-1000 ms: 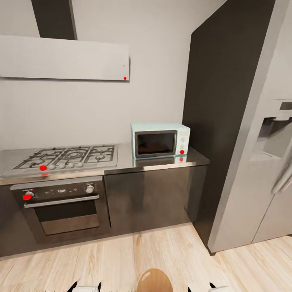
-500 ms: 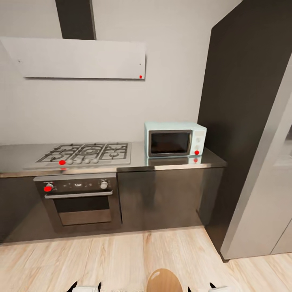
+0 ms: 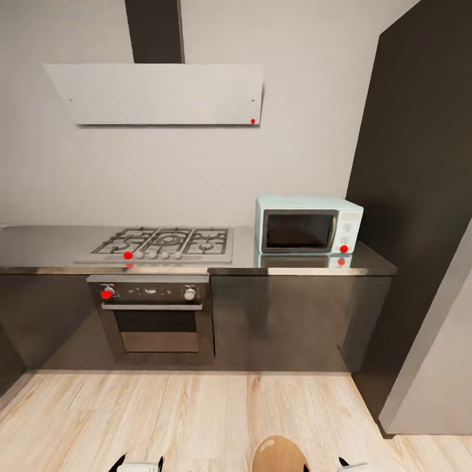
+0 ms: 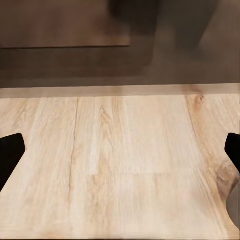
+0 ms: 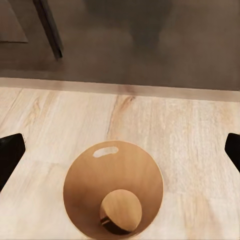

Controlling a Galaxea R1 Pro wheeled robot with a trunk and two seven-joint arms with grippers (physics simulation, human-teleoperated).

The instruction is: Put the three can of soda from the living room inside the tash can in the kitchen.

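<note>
The tash can (image 5: 114,187) stands on the light wood floor of the kitchen, right below my right gripper (image 5: 120,155). I look down into its tan-brown inside, with one oval handle slot near the rim. A round light tan shape lies at its bottom; I cannot tell what it is. Its rim (image 3: 280,454) also peeks in at the bottom edge of the head view. Both the right gripper and my left gripper (image 4: 120,155) are open, fingertips wide apart and nothing held. The cans of soda are out of view.
Ahead runs a dark counter (image 3: 59,246) with a gas hob (image 3: 160,242), an oven (image 3: 157,314) below and a pale blue microwave (image 3: 308,226). A hood (image 3: 164,94) hangs above. A dark tall panel (image 3: 419,196) and grey fridge side (image 3: 439,367) stand at right.
The whole head view has shifted: counter, hob and microwave slid right in the picture and the fridge front left the frame, so the camera turned left. Both grippers stay open.
</note>
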